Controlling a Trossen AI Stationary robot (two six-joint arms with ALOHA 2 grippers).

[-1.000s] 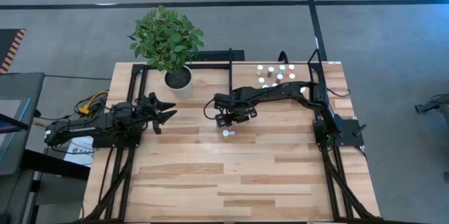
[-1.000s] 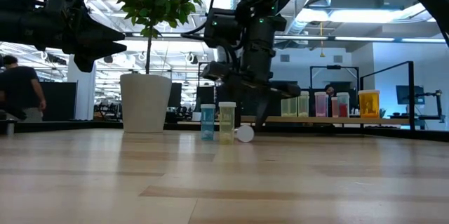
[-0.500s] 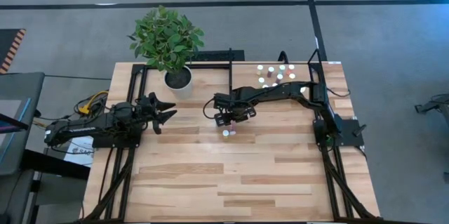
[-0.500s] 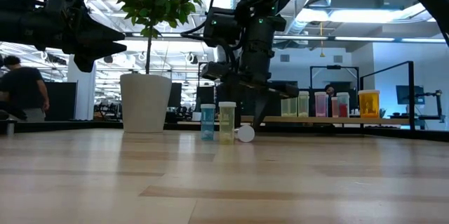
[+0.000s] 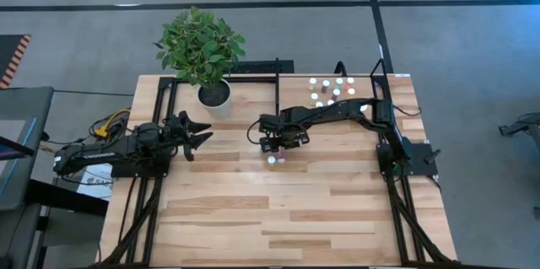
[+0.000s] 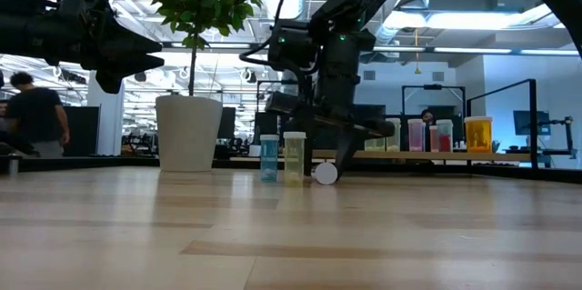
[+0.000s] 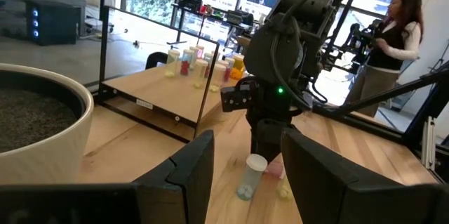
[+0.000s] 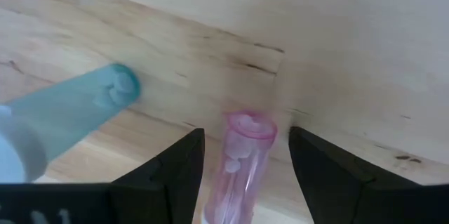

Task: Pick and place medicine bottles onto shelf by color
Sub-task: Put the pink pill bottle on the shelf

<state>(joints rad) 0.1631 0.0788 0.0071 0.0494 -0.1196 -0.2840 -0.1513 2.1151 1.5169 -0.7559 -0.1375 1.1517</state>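
Note:
A pink medicine bottle (image 8: 242, 155) lies on its side on the table, its white cap (image 6: 325, 174) toward the near edge. My right gripper (image 8: 245, 182) points steeply down over it, open, one finger on each side. Close by, a blue bottle (image 6: 269, 157) and a yellowish bottle (image 6: 294, 158) stand upright on their bases. The shelf (image 5: 297, 86) stands at the table's far right with several bottles (image 5: 333, 90) on it. My left gripper (image 5: 199, 134) waits open at the table's left, pointing level toward the bottles. My right gripper straddles the lying pink bottle from above, its fingers (image 8: 175, 175) along the bottle's two long sides. A gap shows beside the bottle's far end (image 8: 250, 127). Nearer the cap the view is cut off, so I cannot tell whether a finger touches it.
A white pot with a green plant (image 5: 214, 94) stands at the far left of centre, next to the shelf's black frame. Bare planks (image 5: 278, 210) stretch across the near half of the table. People show in the room beyond the table.
My right gripper has sunk a little toward the lying pink bottle, still open. The bottle's cap end has shifted slightly toward the table's right edge. The blue and yellowish bottles stand where they were.

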